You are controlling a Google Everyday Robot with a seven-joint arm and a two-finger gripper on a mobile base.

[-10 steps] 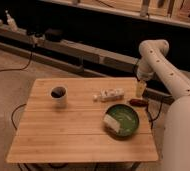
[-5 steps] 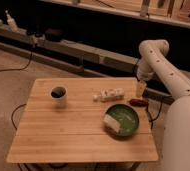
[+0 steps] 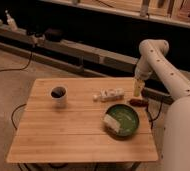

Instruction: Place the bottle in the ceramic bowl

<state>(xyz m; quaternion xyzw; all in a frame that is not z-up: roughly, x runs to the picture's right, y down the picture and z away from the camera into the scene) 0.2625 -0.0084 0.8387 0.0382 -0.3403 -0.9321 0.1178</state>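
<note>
The bottle (image 3: 110, 95) lies on its side on the wooden table (image 3: 73, 127), right of centre, white cap to the left. The ceramic bowl (image 3: 123, 120), green inside with a darker rim, sits just in front of it at the right and holds a pale cream block (image 3: 112, 125). My gripper (image 3: 138, 89) hangs from the white arm at the table's far right edge, to the right of the bottle and above the bowl's far side. It holds nothing that I can see.
A white mug (image 3: 58, 95) with a dark inside stands at the left of the table. A small reddish-brown object (image 3: 137, 102) lies under the gripper near the right edge. Shelving and cables run behind the table.
</note>
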